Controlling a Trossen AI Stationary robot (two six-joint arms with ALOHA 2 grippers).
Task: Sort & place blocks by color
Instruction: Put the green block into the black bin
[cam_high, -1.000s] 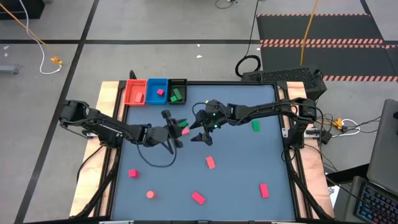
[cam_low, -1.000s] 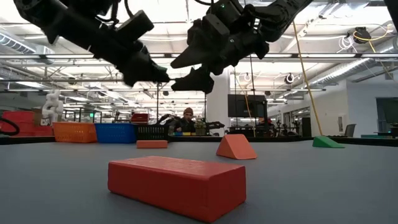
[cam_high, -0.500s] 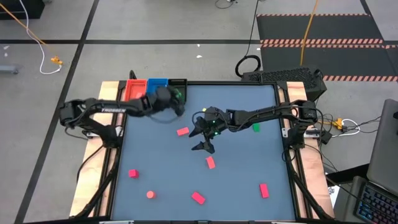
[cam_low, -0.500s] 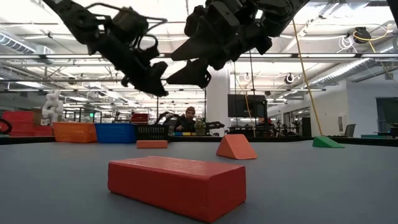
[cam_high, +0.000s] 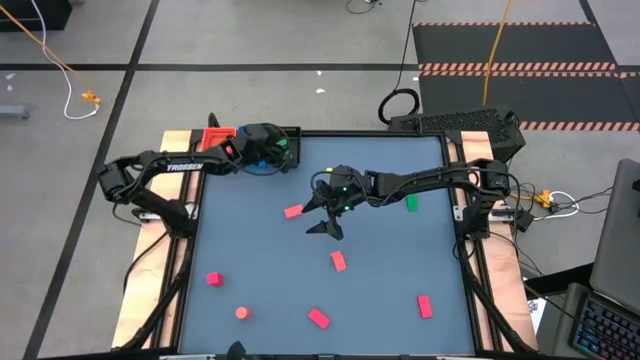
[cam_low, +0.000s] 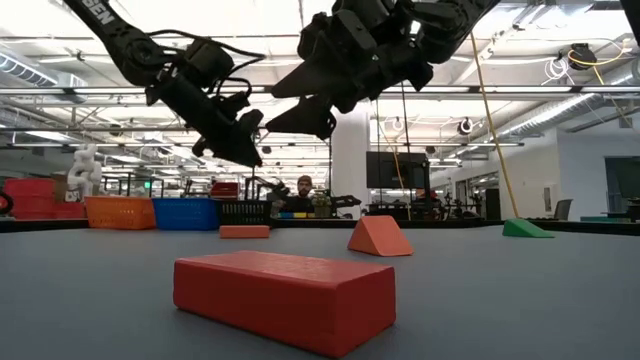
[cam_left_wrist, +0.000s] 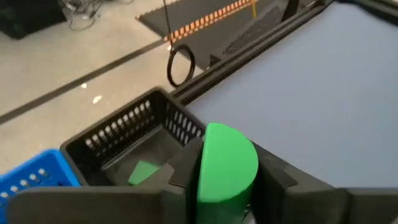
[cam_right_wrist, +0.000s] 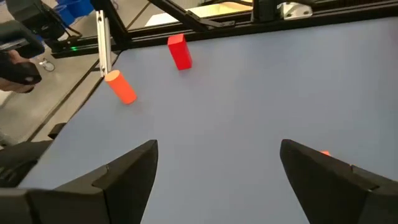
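Note:
My left gripper (cam_high: 275, 152) hangs over the trays at the table's far left corner, shut on a green block (cam_left_wrist: 227, 163) with a rounded end. Below it stands the black tray (cam_left_wrist: 127, 134), with another green block (cam_left_wrist: 146, 172) inside. My right gripper (cam_high: 324, 216) is open above mid-table, just right of a pink-red block (cam_high: 293, 211) that lies flat. Loose blocks lie on the table: salmon (cam_high: 338, 261), green (cam_high: 411, 203), pink-red (cam_high: 213, 278), (cam_high: 319, 318), (cam_high: 425, 305), and an orange one (cam_high: 242, 313). My left gripper (cam_left_wrist: 227, 186) pinches the green block between its two fingers, one on each flat side (cam_left_wrist: 205, 174). The rounded end (cam_left_wrist: 230, 140) sticks out past the fingertips. The block is lifted clear, above the black tray's rim.
The red tray (cam_high: 215, 137) and blue tray (cam_left_wrist: 37, 174) stand beside the black one along the far edge. The wooden table frame (cam_high: 178, 150) runs close to the left arm. In the low view a red bar (cam_low: 285, 300) lies nearest, with a salmon wedge (cam_low: 378, 237) behind it.
My left gripper has swung from mid-table, beside the right gripper, toward the far left corner and now hangs over the trays, shut on the green block. The pink-red block it left behind stays on the table. My right gripper has stayed open, hardly shifting.

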